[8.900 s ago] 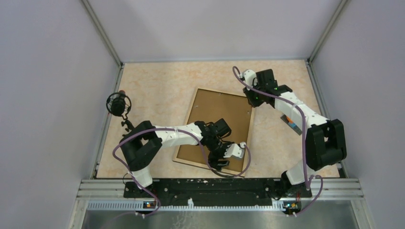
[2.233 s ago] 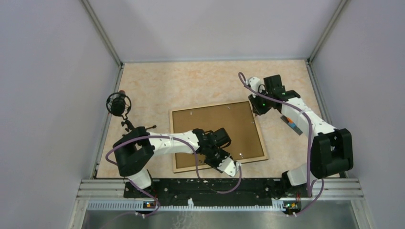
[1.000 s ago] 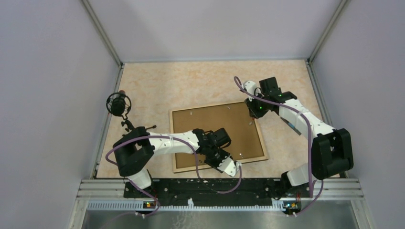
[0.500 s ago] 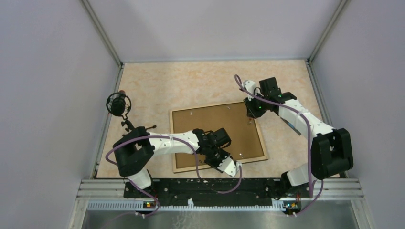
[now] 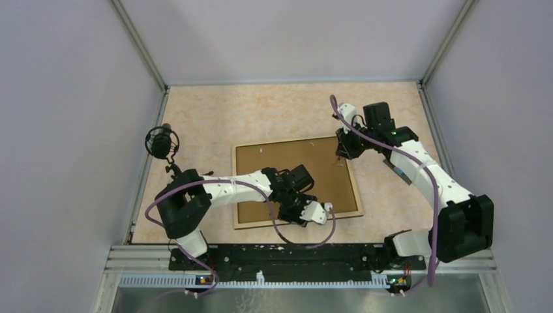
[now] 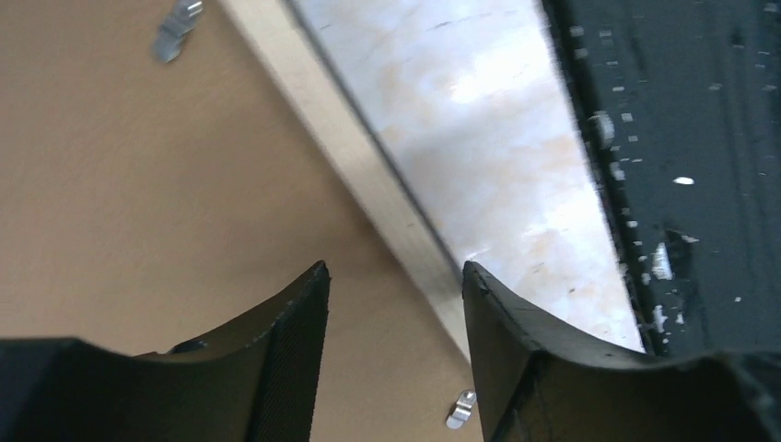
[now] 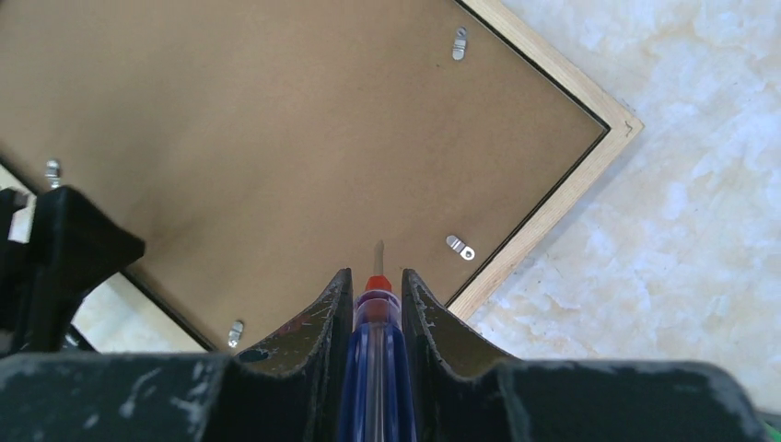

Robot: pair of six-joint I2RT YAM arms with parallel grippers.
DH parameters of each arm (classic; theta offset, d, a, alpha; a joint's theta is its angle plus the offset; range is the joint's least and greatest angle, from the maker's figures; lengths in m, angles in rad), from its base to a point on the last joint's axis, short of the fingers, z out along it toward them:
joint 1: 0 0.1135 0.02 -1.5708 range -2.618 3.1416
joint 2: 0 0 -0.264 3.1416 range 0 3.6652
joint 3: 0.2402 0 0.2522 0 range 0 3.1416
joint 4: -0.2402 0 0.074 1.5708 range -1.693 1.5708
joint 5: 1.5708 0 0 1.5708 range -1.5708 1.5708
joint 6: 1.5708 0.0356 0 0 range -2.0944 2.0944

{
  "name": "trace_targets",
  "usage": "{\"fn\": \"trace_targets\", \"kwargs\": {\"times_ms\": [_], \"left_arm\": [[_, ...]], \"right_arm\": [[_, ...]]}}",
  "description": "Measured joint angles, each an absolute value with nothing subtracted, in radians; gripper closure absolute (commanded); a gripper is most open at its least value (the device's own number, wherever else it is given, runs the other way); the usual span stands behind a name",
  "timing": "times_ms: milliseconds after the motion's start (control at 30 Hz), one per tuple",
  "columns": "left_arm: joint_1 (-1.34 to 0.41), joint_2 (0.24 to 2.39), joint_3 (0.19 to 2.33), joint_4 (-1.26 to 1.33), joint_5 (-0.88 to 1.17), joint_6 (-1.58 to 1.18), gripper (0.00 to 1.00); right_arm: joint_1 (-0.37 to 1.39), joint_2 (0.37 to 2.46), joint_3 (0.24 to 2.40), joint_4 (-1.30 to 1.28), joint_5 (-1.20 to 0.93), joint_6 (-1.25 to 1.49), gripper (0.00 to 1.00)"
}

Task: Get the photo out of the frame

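**A:** From above, where does everything sit?

**B:** The frame lies face down on the desk, with its backing board up. The photo does not show. I judge it is under that board, not yet out. The left jaws hang over the middle of the frame's near edge and the right jaws over its far right corner.

**A:** And the left wrist view?

**B:** The left jaws stand apart, released and gripping nothing. The frame's pale rim runs beneath the gap, but I cannot tell whether they touch it. A metal tab sits just inside the rim.

**A:** The right wrist view?

**B:** The right jaws are clenched on a blue-handled screwdriver. Its tip points at the board, just beside a second tab near the frame's corner.

**A:** So what is the step?

**B:** Swinging the tabs off the board, I'd say. Set the tip against the tab's side and push sideways, low and gently, so it neither slips nor gouges. The left jaws could press down on the rim to steady the frame.
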State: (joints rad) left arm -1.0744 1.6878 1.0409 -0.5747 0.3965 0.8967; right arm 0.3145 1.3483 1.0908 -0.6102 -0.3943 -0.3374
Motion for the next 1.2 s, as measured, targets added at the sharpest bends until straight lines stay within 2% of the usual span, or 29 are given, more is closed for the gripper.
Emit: {"fn": "trace_targets", "kwargs": {"times_ms": [167, 233, 267, 300, 367, 600, 800, 1000, 1200], "left_arm": [[-1.026, 1.684, 1.122, -0.604, 0.347, 0.804, 0.28], [-1.004, 1.67, 1.166, -0.61, 0.338, 0.757, 0.17], [-0.992, 1.655, 1.187, -0.611, 0.337, 0.735, 0.06], [-0.978, 1.634, 1.206, -0.611, 0.339, 0.709, 0.02], [-0.944, 1.589, 1.231, -0.608, 0.342, 0.671, 0.01], [-0.806, 1.351, 1.215, -0.506, 0.279, 0.485, 0.01], [-0.811, 1.25, 1.209, -0.483, 0.292, 0.434, 0.01], [-0.82, 1.322, 1.221, -0.5, 0.381, 0.415, 0.13], [-0.856, 1.415, 1.275, -0.491, 0.443, 0.383, 0.29]], "right_arm": [[0.27, 1.315, 1.135, -0.627, -0.454, -0.302, 1.0], [0.252, 1.309, 1.163, -0.64, -0.477, -0.289, 1.0], [0.246, 1.308, 1.178, -0.646, -0.488, -0.282, 1.0], [0.243, 1.306, 1.195, -0.654, -0.498, -0.275, 1.0], [0.239, 1.303, 1.227, -0.667, -0.523, -0.263, 1.0], [0.239, 1.289, 1.285, -0.721, -0.63, -0.242, 1.0], [0.246, 1.289, 1.284, -0.773, -0.776, -0.242, 1.0], [0.302, 1.291, 1.283, -0.791, -0.875, -0.241, 1.0], [0.322, 1.319, 1.283, -0.795, -0.946, -0.233, 1.0]]}}
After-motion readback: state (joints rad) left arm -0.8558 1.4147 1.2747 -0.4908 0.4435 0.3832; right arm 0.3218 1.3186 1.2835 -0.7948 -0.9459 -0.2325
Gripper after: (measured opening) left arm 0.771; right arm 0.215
